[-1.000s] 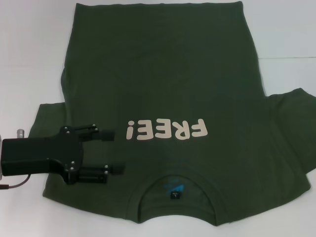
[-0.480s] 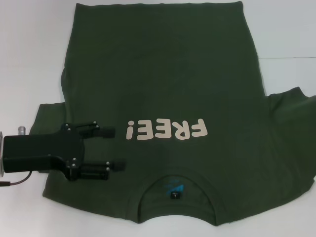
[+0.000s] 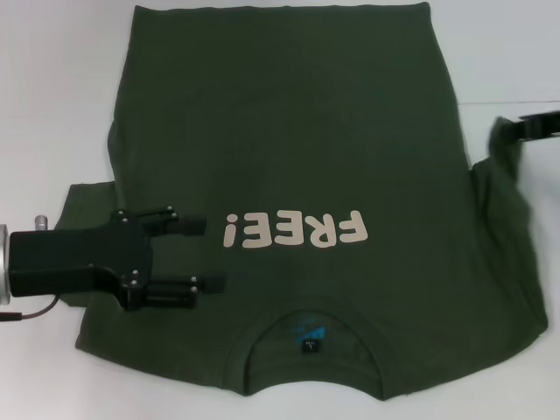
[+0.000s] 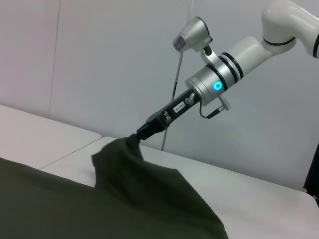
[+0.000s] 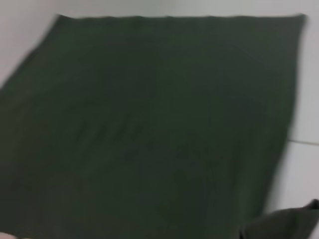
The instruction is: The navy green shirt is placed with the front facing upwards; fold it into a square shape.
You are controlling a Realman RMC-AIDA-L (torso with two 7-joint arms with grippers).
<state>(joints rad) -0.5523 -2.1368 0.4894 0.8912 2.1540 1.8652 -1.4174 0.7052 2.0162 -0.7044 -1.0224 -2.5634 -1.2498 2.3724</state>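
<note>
The navy green shirt (image 3: 289, 131) lies flat on the white table, front up, its cream "FREE!" lettering (image 3: 293, 230) and collar (image 3: 311, 337) nearest me. My left gripper (image 3: 213, 254) hovers open over the shirt's left shoulder, just beside the lettering. At the right edge, my right gripper (image 3: 512, 129) is shut on the tip of the right sleeve (image 3: 506, 171) and holds it lifted off the table. In the left wrist view the right gripper (image 4: 140, 134) pinches the raised sleeve (image 4: 117, 157) into a peak. The right wrist view shows the shirt's body (image 5: 149, 124).
The white table (image 3: 52, 105) surrounds the shirt, with a seam line (image 3: 503, 101) running across it at the right. The shirt's hem (image 3: 280, 9) reaches the far edge of the view. A pale wall (image 4: 99, 59) stands behind the table.
The right sleeve lay flat at the right edge; the right gripper has now come in, taken hold of its tip and raised it. My left gripper edged slightly farther over the shirt.
</note>
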